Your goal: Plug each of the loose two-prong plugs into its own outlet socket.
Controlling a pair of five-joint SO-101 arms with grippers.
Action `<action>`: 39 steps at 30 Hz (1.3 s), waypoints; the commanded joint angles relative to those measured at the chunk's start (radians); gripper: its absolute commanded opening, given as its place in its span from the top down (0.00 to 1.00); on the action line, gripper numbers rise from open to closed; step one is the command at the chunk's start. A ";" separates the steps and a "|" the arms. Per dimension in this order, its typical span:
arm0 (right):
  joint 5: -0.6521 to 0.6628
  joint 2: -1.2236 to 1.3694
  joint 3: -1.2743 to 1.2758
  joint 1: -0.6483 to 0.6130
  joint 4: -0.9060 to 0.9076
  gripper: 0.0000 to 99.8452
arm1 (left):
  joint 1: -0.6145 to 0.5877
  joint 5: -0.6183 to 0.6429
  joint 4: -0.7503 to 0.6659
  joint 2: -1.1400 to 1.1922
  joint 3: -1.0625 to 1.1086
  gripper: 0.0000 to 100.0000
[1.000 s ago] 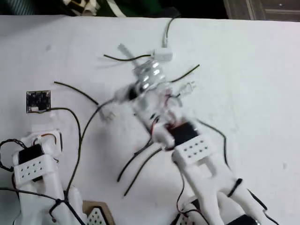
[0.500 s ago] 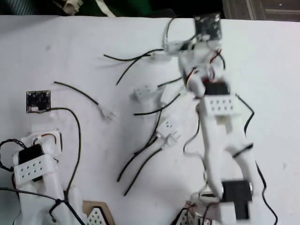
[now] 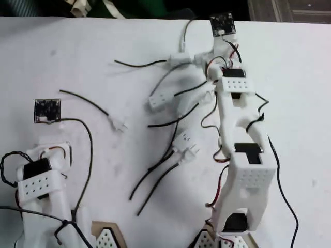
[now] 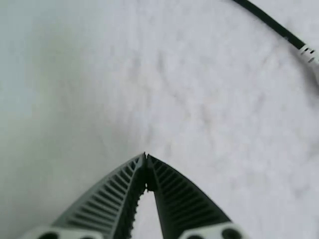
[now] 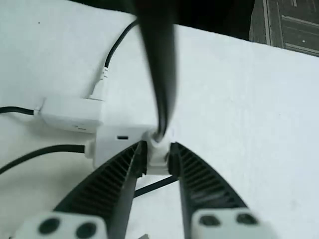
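Plug (image 5: 158,149) sits pinched between the right fingers (image 5: 114,189) beside a socket (image 5: 119,142); left fingers (image 4: 119,194) closed, empty.

The worktop (image 4: 199,99) is matt, faintly rough white cloth, the plug (image 5: 158,153) smooth white plastic, the fingers (image 5: 112,191) ribbed dark plastic.

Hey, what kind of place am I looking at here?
Likely a robotics test bench: two white plastic robot arms at a white-covered table, with white outlet socket blocks and black-corded white two-prong plugs scattered about.
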 commanded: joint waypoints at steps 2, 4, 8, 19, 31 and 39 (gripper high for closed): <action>0.011 -0.068 -0.075 -0.005 0.165 0.80 | 0.013 0.002 -0.014 -0.024 -0.018 0.97; 0.011 -0.120 -0.069 -0.016 0.252 0.80 | 0.013 0.002 -0.014 -0.024 -0.018 0.97; 0.011 -0.223 -0.068 -0.039 0.460 0.83 | 0.013 0.002 -0.014 -0.024 -0.018 0.97; 0.018 -0.392 -0.068 -0.114 0.923 0.92 | 0.013 0.000 -0.014 -0.024 -0.018 0.97; 0.018 -0.598 0.087 -0.150 1.178 0.92 | 0.022 -0.037 -0.014 -0.019 -0.017 0.97; 0.018 -0.929 0.554 -0.196 1.003 0.92 | 0.067 -0.046 -0.006 -0.018 -0.014 0.97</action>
